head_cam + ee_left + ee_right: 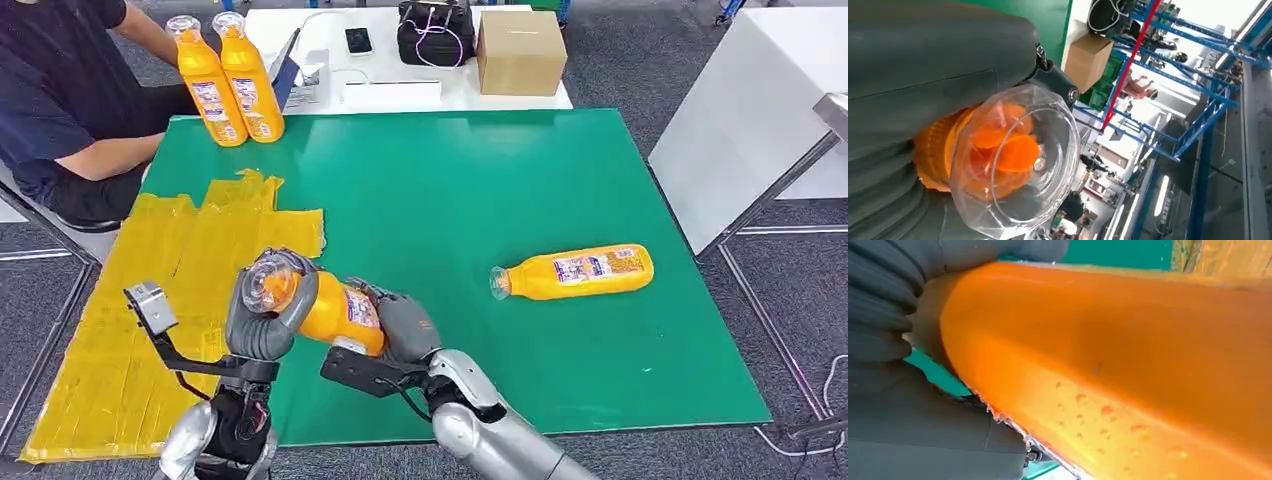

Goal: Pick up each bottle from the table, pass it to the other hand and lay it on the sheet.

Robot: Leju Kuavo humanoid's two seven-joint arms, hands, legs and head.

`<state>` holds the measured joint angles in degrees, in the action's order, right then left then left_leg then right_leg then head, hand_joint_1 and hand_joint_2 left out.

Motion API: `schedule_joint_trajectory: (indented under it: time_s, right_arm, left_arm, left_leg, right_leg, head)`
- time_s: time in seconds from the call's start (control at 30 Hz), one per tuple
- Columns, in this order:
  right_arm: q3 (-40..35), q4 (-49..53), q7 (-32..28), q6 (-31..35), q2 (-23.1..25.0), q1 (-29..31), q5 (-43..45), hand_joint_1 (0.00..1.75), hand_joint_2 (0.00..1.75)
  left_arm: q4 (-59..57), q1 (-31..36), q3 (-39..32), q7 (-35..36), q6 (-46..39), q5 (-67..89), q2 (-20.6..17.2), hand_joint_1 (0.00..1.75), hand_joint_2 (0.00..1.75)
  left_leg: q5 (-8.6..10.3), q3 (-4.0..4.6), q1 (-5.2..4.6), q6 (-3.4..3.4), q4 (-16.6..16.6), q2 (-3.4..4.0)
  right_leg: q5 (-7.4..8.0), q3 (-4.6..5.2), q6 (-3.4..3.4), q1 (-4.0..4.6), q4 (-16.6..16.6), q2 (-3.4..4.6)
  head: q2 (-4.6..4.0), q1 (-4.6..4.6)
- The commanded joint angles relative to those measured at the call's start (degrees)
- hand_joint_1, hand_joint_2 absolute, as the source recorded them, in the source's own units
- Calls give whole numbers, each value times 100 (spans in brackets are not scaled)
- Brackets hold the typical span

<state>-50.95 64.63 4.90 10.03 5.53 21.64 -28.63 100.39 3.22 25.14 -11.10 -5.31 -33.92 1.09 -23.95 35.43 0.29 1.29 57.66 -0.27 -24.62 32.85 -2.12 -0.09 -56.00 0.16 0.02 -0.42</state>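
Looking down from the head view, the held bottle (335, 305) is partly hidden: the left hand (262, 315) wraps its neck end, so only the clear cap pokes out between the grey fingers, and the right hand (402, 325) covers its base. Its long axis runs across the near part of the green table (450, 180), cap toward the yellow sheet (150, 290) on the robot's left, base toward its right, slightly tilted with the cap end higher. Both hands grasp this one bottle at once, the two forearms rising from the bottom edge and meeting over the table's near edge. A second bottle (575, 272) lies on its side farther right on the green, cap pointing toward the held one, well apart from it. Two more bottles (228, 80) stand upright at the far left corner, beside a seated person (60, 100) who is cut off by the frame. In the left wrist view the clear cap (1013, 160) faces the camera, grey fingers (923, 65) curled around the orange neck behind it; the bottle's body is out of sight. In the right wrist view the orange bottle wall (1118, 365) runs across, beaded with droplets, with ribbed grey fingers (878, 305) clamped at its end; label and cap cannot be made out.
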Motion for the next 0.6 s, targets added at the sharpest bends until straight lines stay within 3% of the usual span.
schedule_joint_trajectory:
  time_s: [0.03, 0.6]
  right_arm:
    - [1050, 995, 46, 201, -688, -560, -424, 0, 0]
    - [1605, 1551, -28, -92, -768, -1064, -978, 0, 0]
  left_arm:
    - [292, -146, -384, -115, 22, 269, 28, 175, 175]
    - [540, -309, -851, -458, -310, 1495, 146, 175, 175]
  left_leg:
    - [-3, -13, 1, 1, 0, -33]
    - [-7, -18, 0, -4, 0, -25]
  right_leg:
    - [-10, -27, -3, 1, 6, -32]
    - [-11, -29, -1, 1, 2, -24]
  head:
    - [0, 4]
    - [0, 4]
